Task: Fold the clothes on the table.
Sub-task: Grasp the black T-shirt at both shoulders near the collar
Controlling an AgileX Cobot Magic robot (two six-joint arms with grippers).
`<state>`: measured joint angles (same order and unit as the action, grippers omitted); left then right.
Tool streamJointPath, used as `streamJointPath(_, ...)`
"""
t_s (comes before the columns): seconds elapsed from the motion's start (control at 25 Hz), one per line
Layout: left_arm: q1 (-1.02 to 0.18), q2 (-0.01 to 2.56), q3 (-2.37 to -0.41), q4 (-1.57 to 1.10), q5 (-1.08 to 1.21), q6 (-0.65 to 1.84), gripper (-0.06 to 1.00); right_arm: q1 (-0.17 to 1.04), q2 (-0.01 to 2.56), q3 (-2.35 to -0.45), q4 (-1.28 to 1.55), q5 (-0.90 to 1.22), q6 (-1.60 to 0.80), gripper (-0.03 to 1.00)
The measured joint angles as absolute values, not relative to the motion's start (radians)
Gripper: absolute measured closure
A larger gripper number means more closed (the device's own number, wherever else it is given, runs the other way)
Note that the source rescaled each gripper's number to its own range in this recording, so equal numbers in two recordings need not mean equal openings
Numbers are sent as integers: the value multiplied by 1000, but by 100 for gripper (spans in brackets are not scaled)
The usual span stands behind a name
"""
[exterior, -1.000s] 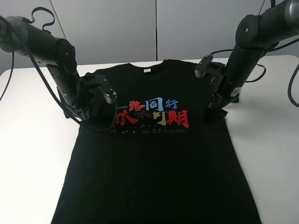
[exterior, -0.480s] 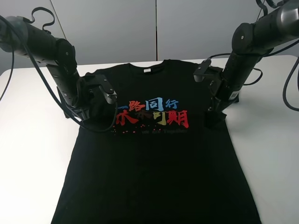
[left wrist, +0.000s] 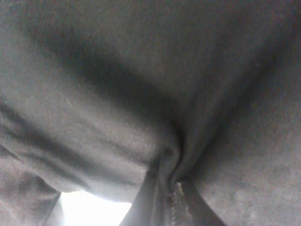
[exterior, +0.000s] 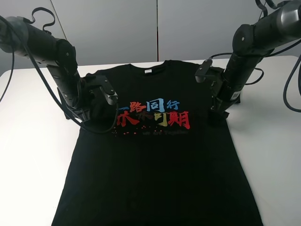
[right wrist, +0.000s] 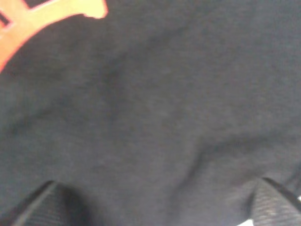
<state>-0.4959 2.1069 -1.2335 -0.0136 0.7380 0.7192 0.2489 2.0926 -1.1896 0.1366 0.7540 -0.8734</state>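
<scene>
- T-shirt [exterior: 160, 165]: black, print up, flat on your white counter [exterior: 33, 155].
- Your left hand [left wrist: 170, 188]: closed, pinching a T-shirt fold.
- Your right hand [right wrist: 155, 207]: fingers wide apart over the cloth, nothing gripped.

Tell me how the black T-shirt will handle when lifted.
Likely floppy: the T-shirt puckers into a fold where the left gripper pinches it. Probably light: thin fabric lying flat on the table. Lifted at one side, the rest would likely sag and drag.
</scene>
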Motion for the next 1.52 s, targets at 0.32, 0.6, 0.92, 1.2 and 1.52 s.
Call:
streamJointPath(0.32, -496, 2107, -1233, -14, 736, 719, 94, 249, 2097, -1192, 95, 733, -873, 36)
streamJointPath(0.6, -496, 2107, -1233, -17, 733, 719, 94, 281, 2093, -1175, 32, 705, -825, 31)
streamJointPath(0.92, -496, 2107, -1233, -19, 732, 719, 94, 289, 2074, -1161, 26, 714, -802, 14)
streamJointPath(1.2, -496, 2107, -1233, -21, 731, 719, 94, 290, 1986, -1153, 17, 775, -802, 14)
streamJointPath(1.52, -496, 2107, -1233, -21, 730, 715, 94, 290, 1977, -1152, 111, 810, -882, 14)
